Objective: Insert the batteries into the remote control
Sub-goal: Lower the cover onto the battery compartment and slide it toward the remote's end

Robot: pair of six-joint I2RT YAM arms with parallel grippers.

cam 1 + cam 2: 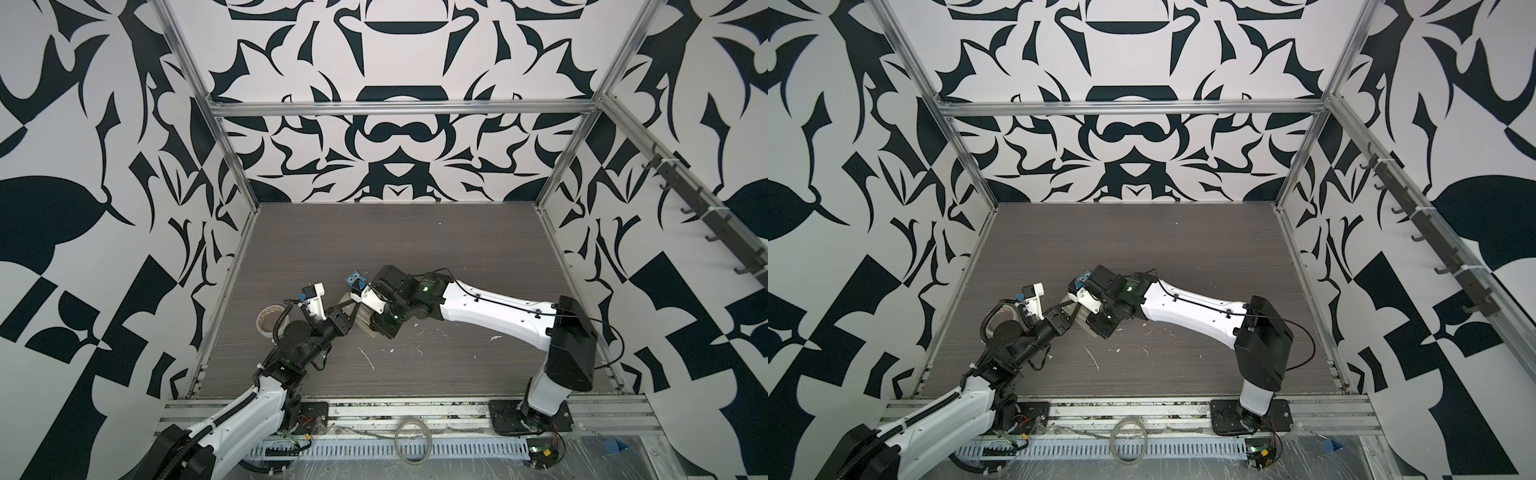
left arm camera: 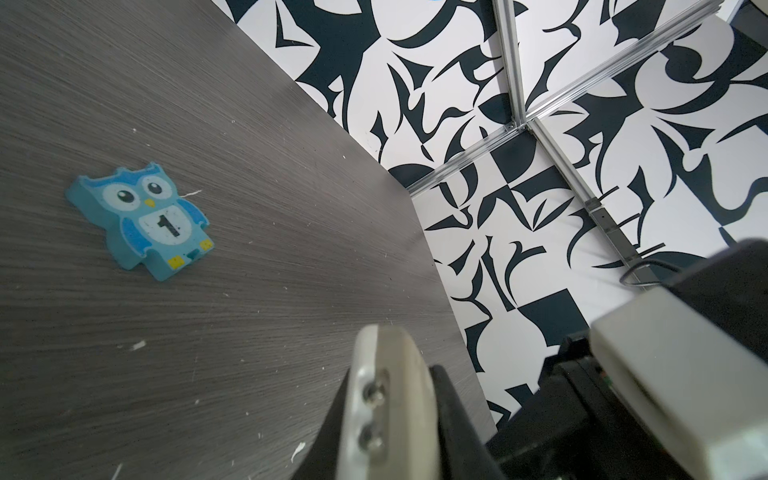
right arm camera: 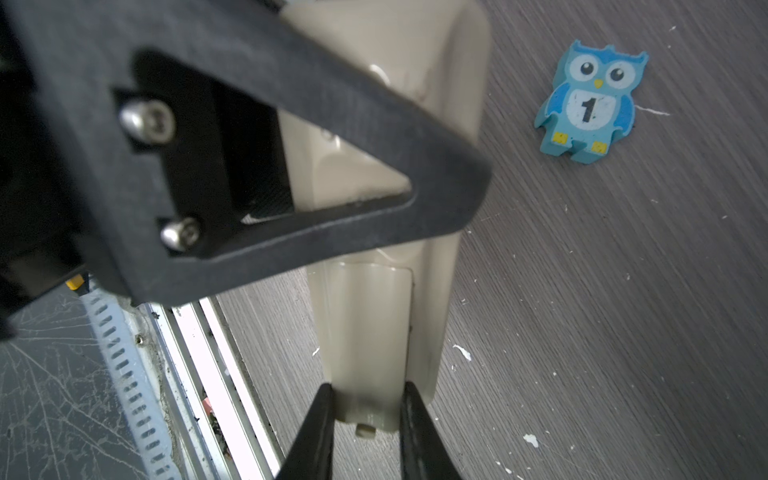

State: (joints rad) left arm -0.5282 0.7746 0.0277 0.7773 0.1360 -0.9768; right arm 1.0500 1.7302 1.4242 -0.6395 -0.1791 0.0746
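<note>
- Remote control point(image 3: 440, 83) back-up, left of worktop's point(image 1: 415, 249) middle, right gripper point(image 3: 368, 387) jaws clamping its end.
- Left gripper point(image 1: 350, 308) jaws clamping it too.
- Batteries unseen; likely closing the cover point(image 3: 365, 324): needs firm press.

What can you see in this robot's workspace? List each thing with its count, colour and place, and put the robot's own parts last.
Wood-grain tabletop: one, dark grey, under everything.
Long slim plastic remote control: one, pale beige, plain back showing, between the two grippers.
Owl-shaped figure marked "1": one, blue, flat on the table beside the remote.
Roll of tape: one, off-white, near the table's left edge.
Batteries: none visible.
Left gripper: one, black, clamped on the remote, a finger crossing over it.
Right gripper: one, black, clamped on the remote's end.
</note>
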